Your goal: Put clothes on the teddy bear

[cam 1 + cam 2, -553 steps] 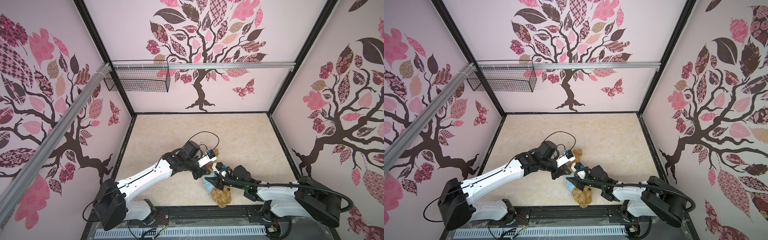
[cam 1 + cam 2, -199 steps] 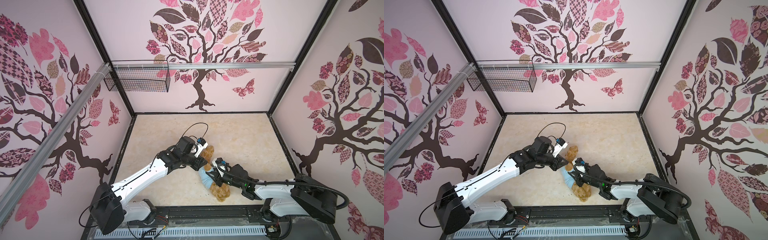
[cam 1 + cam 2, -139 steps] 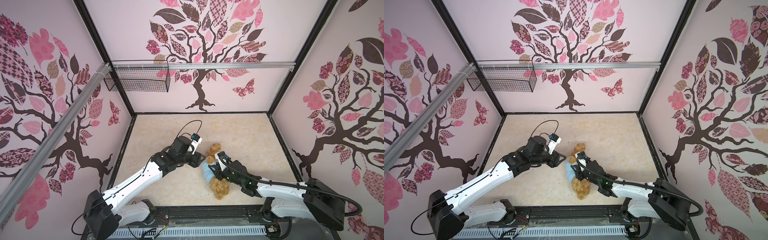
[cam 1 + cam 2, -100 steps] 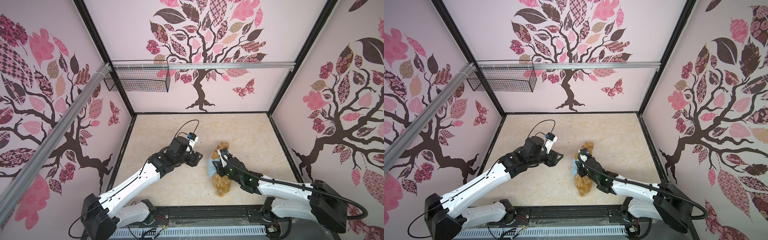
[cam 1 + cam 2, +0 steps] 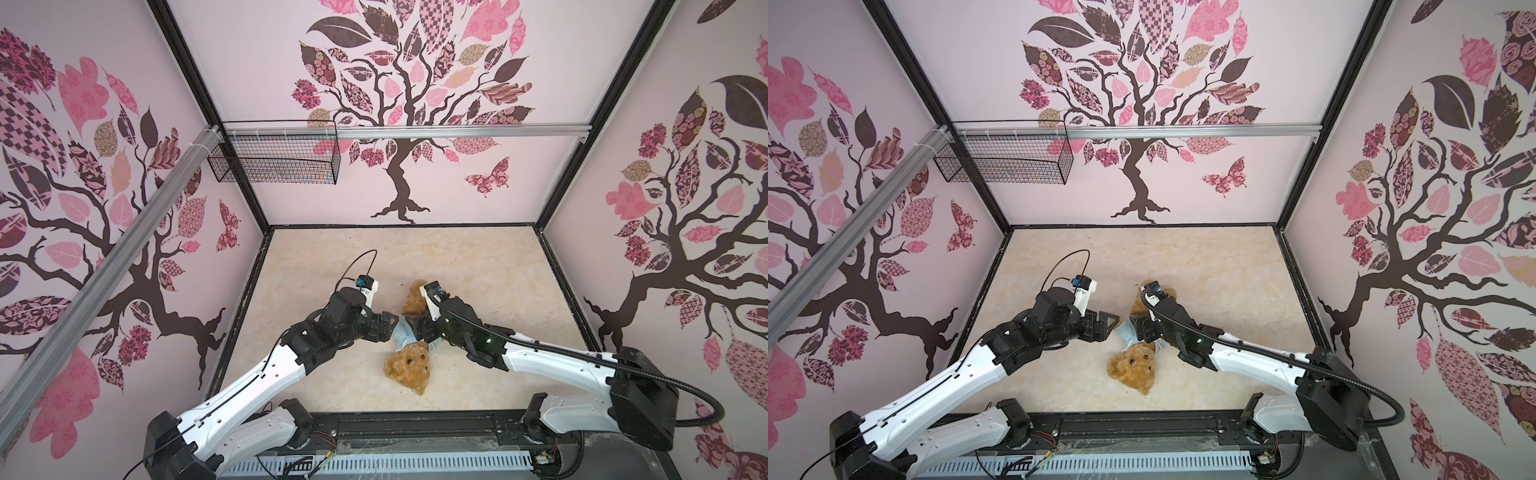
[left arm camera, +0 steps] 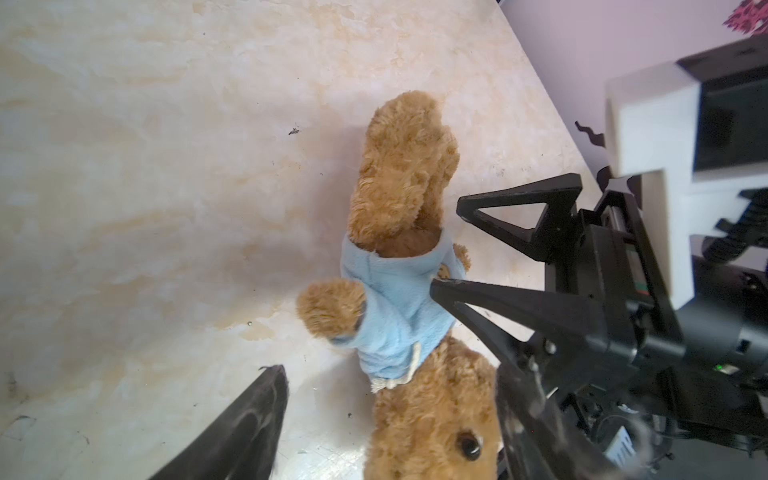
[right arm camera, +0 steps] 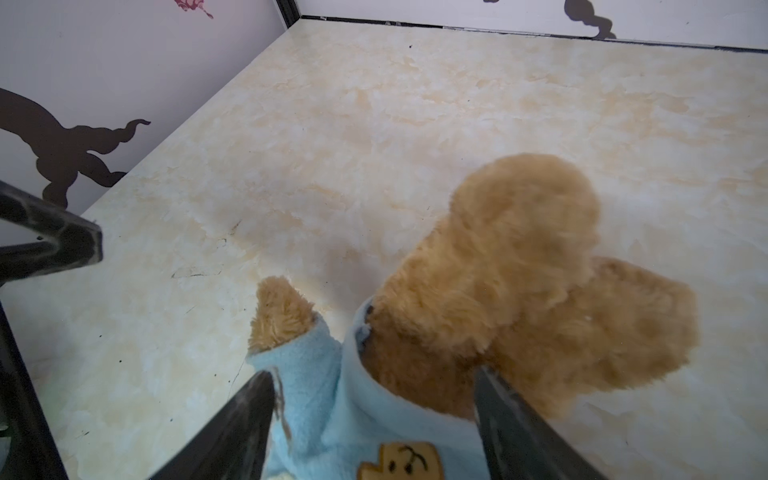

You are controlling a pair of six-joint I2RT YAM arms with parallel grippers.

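Curly plush teddy bear (image 5: 409,368) in fleecy blue shirt (image 6: 395,307); left tool (image 5: 392,328), right tool (image 6: 446,249) splayed, gripping nothing.

Golden-brown curly teddy bear (image 5: 409,369), light blue shirt (image 6: 395,303) on, face up, head frontward.

The left gripper, closed moments ago at the light blue shirt (image 6: 395,307) on the teddy bear (image 5: 409,368), and the right gripper now gape apart.

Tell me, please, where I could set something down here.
Bare: the far table between back wall and teddy bear, and the strip by the right wall. Crowded: the middle, left gripper and right gripper flanking the bear.
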